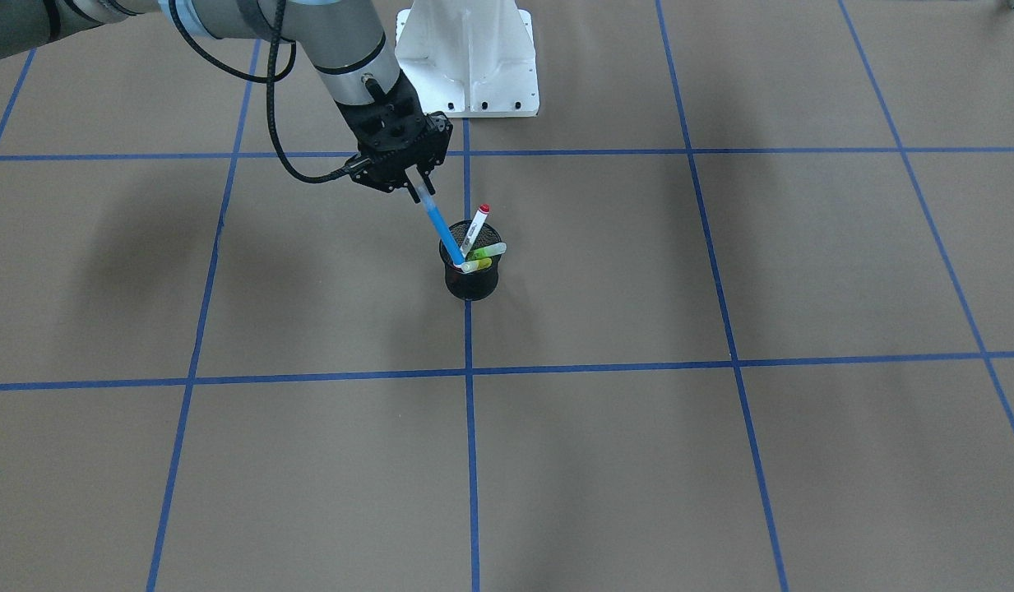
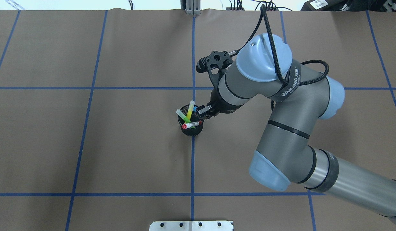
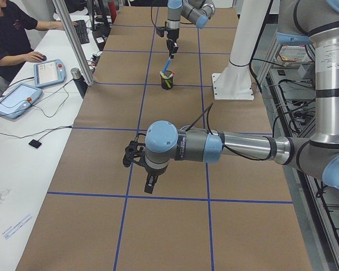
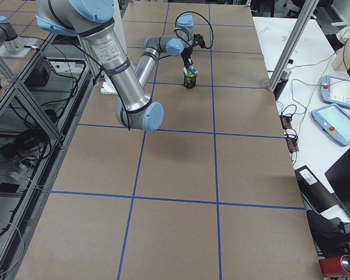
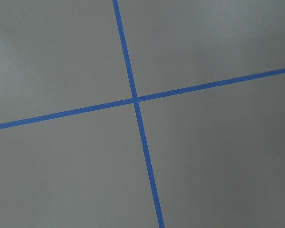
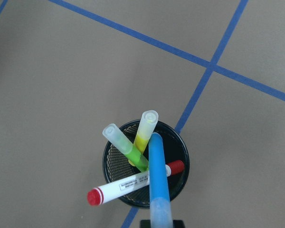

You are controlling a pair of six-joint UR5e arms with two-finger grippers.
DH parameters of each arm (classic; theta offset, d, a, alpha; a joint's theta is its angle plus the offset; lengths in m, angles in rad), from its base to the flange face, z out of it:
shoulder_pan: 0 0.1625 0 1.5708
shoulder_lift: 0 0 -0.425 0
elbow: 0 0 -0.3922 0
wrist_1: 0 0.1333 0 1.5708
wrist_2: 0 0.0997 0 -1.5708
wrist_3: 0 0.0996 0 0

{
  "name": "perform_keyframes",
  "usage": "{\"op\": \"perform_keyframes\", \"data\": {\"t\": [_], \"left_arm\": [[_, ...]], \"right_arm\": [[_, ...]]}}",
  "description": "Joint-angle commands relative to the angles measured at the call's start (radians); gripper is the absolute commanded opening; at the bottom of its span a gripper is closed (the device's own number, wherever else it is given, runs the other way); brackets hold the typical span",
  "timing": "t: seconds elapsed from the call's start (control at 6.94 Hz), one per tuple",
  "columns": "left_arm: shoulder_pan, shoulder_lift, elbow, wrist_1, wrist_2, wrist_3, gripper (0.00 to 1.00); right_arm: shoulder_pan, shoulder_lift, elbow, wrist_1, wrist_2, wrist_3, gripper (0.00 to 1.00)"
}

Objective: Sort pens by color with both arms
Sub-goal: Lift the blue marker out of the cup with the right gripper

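The table point(image 1: 720, 263) wears a matt brown paper cover, smooth, gridded with blue tape point(image 1: 605, 151) — the cup point(image 6: 115, 164) on it is fine black wire mesh. The pens are smooth plastic: blue pen point(image 6: 157, 175) with a clear cap, white pen point(image 6: 128, 183) with a shiny red cap, lime green pen point(image 6: 127, 147) and yellow pen point(image 6: 145, 130) with frosted translucent caps. The right arm point(image 2: 281, 138) is satin grey metal with glossy light-blue joint caps point(image 2: 259, 57) and a braided black cable point(image 1: 270, 111); the right gripper point(image 1: 416, 185) is matt black, the pedestal point(image 1: 474, 57) white-painted metal.

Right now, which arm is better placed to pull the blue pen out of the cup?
Right. The right hand is shut on the blue pen, which leans out of the cup; the left hand hangs far from them.
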Motion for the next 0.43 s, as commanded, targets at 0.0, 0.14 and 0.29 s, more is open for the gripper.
{"op": "perform_keyframes", "data": {"t": [0.0,0.14,0.29], "left_arm": [[0.003,-0.001,0.0,0.0,-0.013,-0.002,0.99],[0.003,-0.001,0.0,0.0,-0.014,-0.002,0.99],[0.003,-0.001,0.001,0.0,-0.039,-0.003,0.99]], "right_arm": [[0.045,0.0,0.066,-0.082,-0.001,0.005,0.19],[0.063,0.002,0.066,-0.081,-0.007,0.027,0.19],[0.065,0.014,0.05,-0.07,-0.048,0.11,0.18]]}}
